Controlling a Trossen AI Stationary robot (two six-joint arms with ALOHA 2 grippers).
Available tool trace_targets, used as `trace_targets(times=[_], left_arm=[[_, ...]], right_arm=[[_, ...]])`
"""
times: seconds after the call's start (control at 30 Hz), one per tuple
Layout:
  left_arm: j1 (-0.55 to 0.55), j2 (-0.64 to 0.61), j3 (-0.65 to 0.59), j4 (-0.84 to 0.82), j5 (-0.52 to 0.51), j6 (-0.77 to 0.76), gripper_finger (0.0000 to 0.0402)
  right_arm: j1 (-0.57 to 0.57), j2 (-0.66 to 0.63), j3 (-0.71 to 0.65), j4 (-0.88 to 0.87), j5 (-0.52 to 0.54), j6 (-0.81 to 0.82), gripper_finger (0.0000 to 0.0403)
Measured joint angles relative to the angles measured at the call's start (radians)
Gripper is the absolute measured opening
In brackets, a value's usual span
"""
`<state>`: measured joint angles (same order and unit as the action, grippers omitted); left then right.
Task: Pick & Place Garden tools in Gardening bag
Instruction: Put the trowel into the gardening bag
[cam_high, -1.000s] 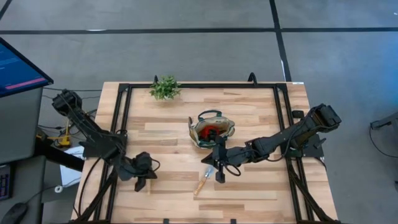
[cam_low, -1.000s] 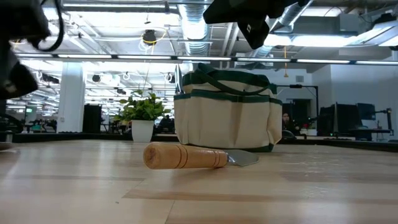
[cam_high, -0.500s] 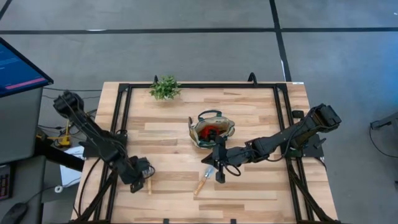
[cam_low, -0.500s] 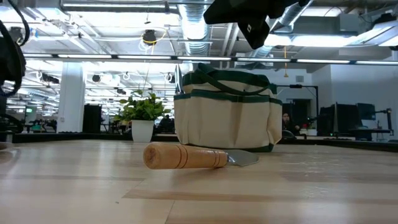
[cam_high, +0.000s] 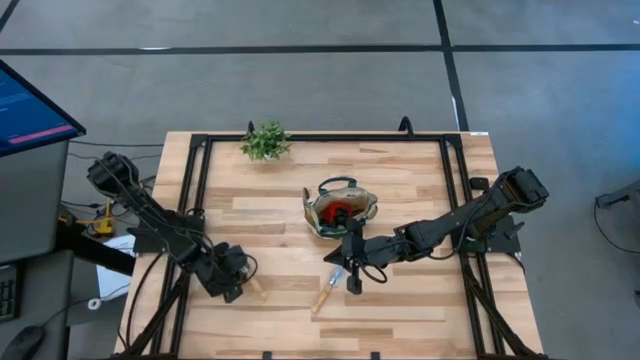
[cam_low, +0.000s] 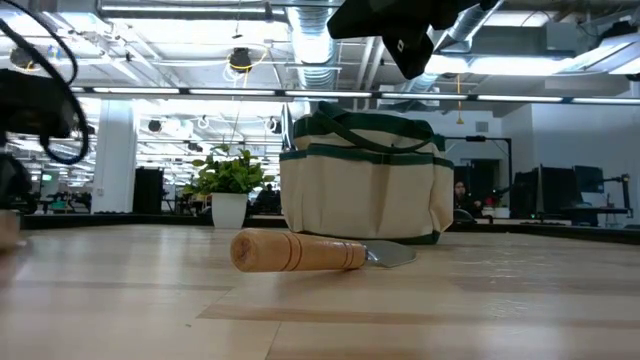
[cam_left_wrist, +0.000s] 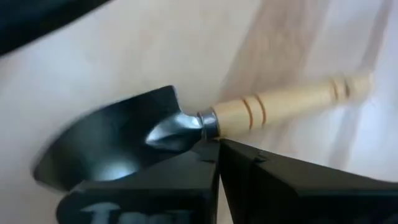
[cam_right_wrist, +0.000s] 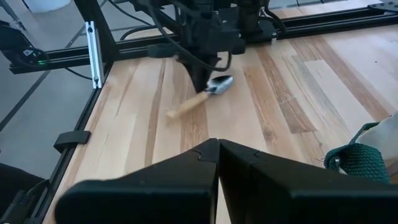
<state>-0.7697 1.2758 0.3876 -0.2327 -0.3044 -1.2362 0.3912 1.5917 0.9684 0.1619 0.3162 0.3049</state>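
Observation:
My left gripper (cam_high: 228, 278) is at the table's near left, shut on a trowel with a silver blade (cam_left_wrist: 118, 146) and a light wooden handle (cam_left_wrist: 286, 102). The right wrist view shows this gripper (cam_right_wrist: 202, 78) too. A second wooden-handled trowel (cam_high: 325, 293) lies flat on the table in front of the bag (cam_low: 300, 250). My right gripper (cam_high: 352, 280) hovers above that trowel, shut and empty. The beige gardening bag (cam_high: 342, 207) with green trim stands upright mid-table, with a red-and-black tool (cam_high: 341, 212) inside. My left gripper pinches the trowel at its neck (cam_left_wrist: 208, 124), where the blade meets the wooden handle. The fingers come from above, across the trowel. The blade (cam_right_wrist: 221, 84) sits higher and the handle (cam_right_wrist: 180, 109) slants down toward the table. Whether the handle's end touches the wood, I cannot tell.
A small green potted plant (cam_high: 265, 141) stands at the table's far edge, left of the bag. A black frame rail (cam_high: 195, 200) runs along the table's left, far and right sides. Bare wood lies between the two grippers.
My left gripper has turned at the wrist over the near left of the table. The trowel's wooden handle, pointing to the near edge a second ago, now sticks out toward the table's right and near edge. My right gripper has kept still.

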Motion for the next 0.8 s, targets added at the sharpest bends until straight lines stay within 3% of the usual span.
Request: trace_targets(times=[0.8], left_arm=[[0.365, 0.002, -0.004, 0.12, -0.019, 0.5, 0.0001]], right_arm=[[0.0, 0.0, 0.0, 0.003, 0.0, 0.003, 0.0]])
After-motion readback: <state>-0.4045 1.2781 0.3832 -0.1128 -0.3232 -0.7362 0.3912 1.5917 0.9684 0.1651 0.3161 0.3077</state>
